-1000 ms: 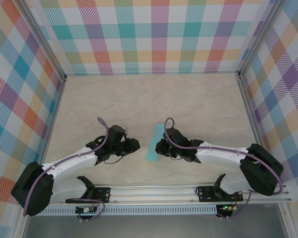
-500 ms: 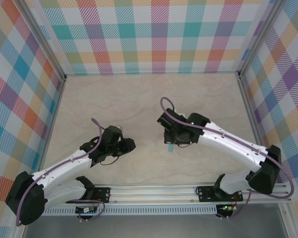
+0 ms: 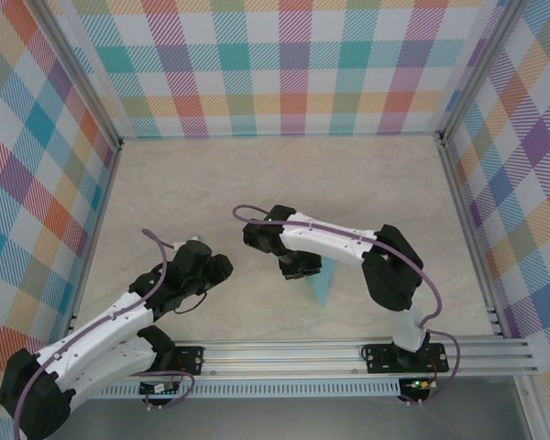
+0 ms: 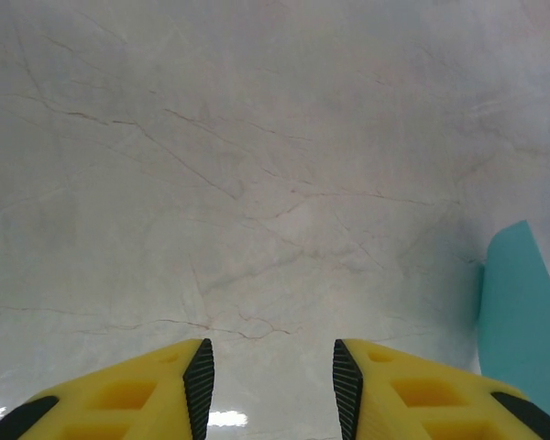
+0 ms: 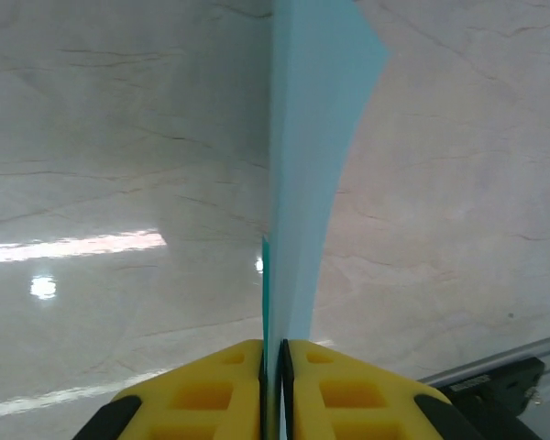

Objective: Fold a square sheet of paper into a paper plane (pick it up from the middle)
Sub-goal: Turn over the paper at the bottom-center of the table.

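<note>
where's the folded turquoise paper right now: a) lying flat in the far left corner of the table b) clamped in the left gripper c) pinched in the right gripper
C: in the right wrist view the folded turquoise paper stands up from between the closed jaws of the right gripper, while the left gripper is open over the bare marble-look table with nothing between its jaws.

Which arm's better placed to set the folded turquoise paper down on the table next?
Probably right. The right gripper already has its jaws pinched on the folded turquoise paper plane. The left gripper is open and empty over the pale marble tabletop, with the paper off to its side.
</note>
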